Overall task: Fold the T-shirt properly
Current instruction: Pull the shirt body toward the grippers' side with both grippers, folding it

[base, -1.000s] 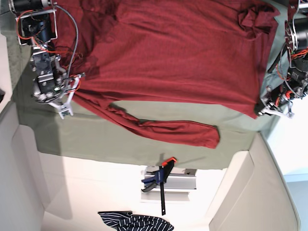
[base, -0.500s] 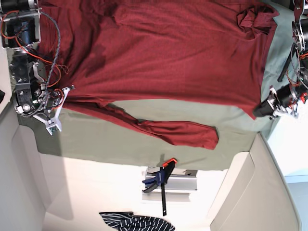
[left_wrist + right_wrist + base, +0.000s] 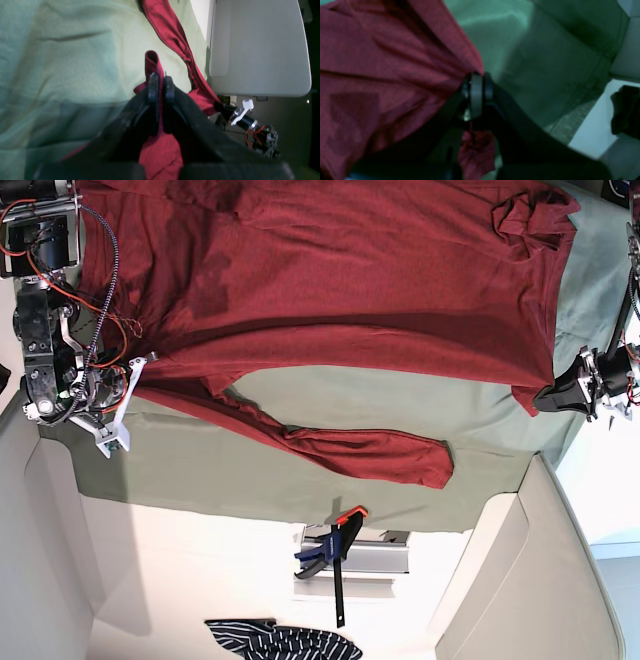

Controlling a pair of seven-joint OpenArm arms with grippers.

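Left gripper (image 3: 159, 82) and right gripper (image 3: 477, 85) stay clenched on opposite ends of the red shirt (image 3: 350, 280), spread across the desk (image 3: 250, 470); both have drawn outward toward its side edges (one sleeve (image 3: 370, 455) trails loose), tautening the cloth, seemingly ready for folding.

There is one red T-shirt (image 3: 350, 270). There is one green cloth (image 3: 200, 470). There are two grippers, the left gripper (image 3: 160, 82) and the right gripper (image 3: 477, 85). There is one clamp (image 3: 335, 547), one silver metal block (image 3: 375, 560) and one striped cloth (image 3: 285, 642).
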